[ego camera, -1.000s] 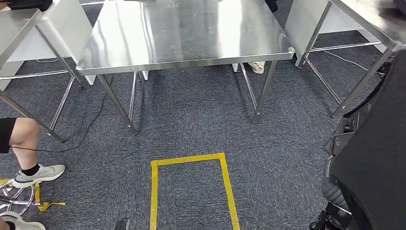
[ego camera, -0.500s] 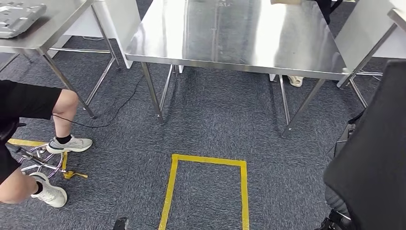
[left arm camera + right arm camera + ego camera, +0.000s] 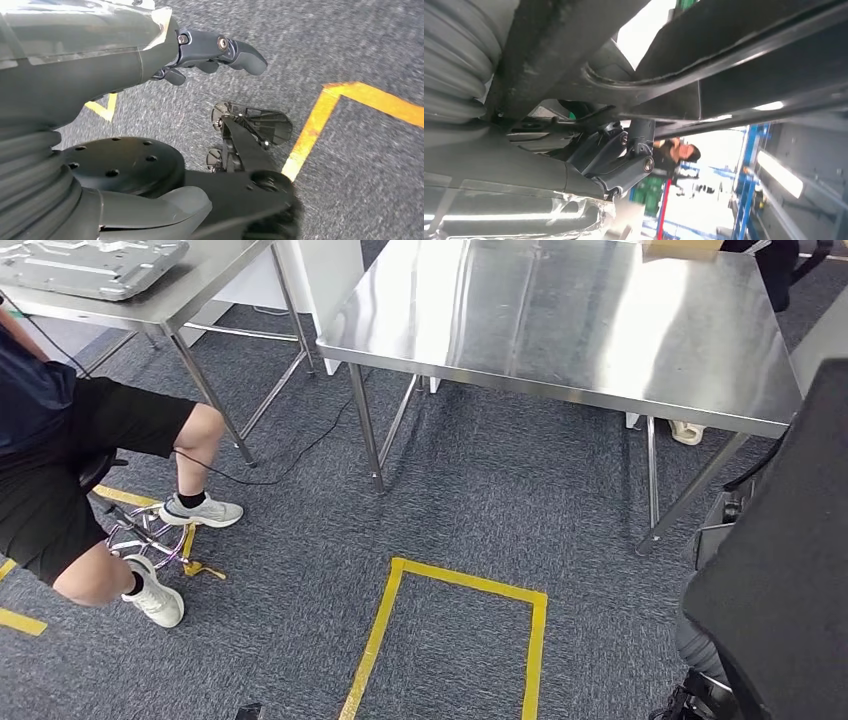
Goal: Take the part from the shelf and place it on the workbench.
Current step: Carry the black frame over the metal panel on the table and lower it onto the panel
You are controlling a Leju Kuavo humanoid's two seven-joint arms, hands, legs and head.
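Carpet; black part (image 3: 790, 570) against right hand's fingers (image 3: 624, 160).

Grey carpet floor (image 3: 300, 540) with yellow tape rectangle (image 3: 450, 640). Steel table (image 3: 570, 320) ahead. Second steel table (image 3: 190, 295) beside it.

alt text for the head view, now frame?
A bare steel workbench stands ahead on grey carpet, with a yellow tape outline on the floor before it. A seated person's legs are at the left, beside another steel table bearing a grey metal plate. A large black part fills the right edge.
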